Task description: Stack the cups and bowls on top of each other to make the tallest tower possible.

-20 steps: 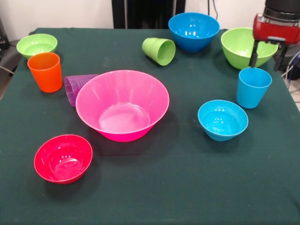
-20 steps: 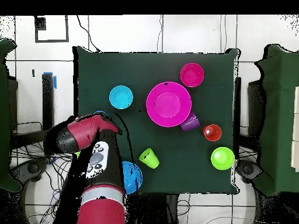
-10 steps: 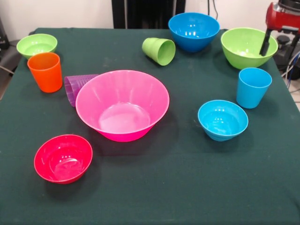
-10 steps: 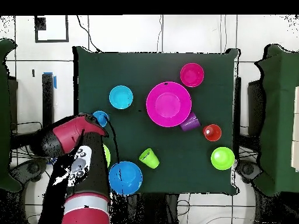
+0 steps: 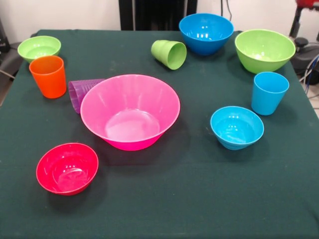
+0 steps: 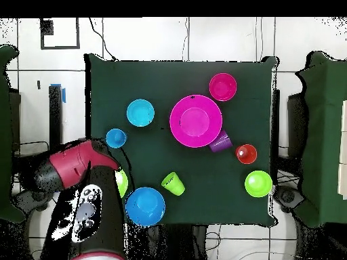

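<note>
From the front, the big pink bowl (image 5: 130,112) sits empty mid-table (image 5: 164,199) with nothing stacked in it, a purple cup (image 5: 82,93) lying tipped just beside its rim; the orange cup (image 5: 48,75) stands near the left edge, the blue cup (image 5: 269,92) near the right edge, and the gripper (image 5: 302,11) barely shows at the top right corner (spread or pressed together, I cannot tell). From overhead, the red arm (image 6: 74,166) hangs over the table's left edge, partly covering the green bowl (image 6: 122,182).

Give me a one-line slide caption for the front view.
Nothing stacked yet: empty pink bowl mid-table, five smaller bowls and four cups scattered around it.
</note>
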You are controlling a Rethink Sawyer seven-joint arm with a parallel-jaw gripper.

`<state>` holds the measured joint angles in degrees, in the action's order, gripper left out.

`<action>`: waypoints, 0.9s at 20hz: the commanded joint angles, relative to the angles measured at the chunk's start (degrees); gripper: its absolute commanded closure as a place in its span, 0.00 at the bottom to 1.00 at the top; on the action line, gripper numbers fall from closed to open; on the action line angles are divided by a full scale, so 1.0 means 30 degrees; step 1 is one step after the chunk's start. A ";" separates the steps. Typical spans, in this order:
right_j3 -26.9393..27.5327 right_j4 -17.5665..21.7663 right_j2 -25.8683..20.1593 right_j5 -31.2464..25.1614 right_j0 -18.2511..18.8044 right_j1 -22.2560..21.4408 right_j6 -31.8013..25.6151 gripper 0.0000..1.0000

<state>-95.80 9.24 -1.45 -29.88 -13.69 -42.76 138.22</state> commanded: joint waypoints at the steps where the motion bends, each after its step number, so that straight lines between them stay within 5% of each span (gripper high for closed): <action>1: -0.4402 -0.0690 -0.1943 0.0749 0.0303 -0.3037 0.0551 0.00; 7: -0.6524 -0.0093 -0.1726 0.3109 0.0469 -0.3996 0.0841 0.00; 13: -0.6516 0.0051 0.1424 0.3219 -0.2172 -0.4196 0.3608 0.00; 18: -0.7961 -0.0061 0.0847 0.3321 -0.1217 -0.4662 0.1566 0.00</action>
<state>-112.21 8.27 1.80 -20.86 -18.52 -56.58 138.22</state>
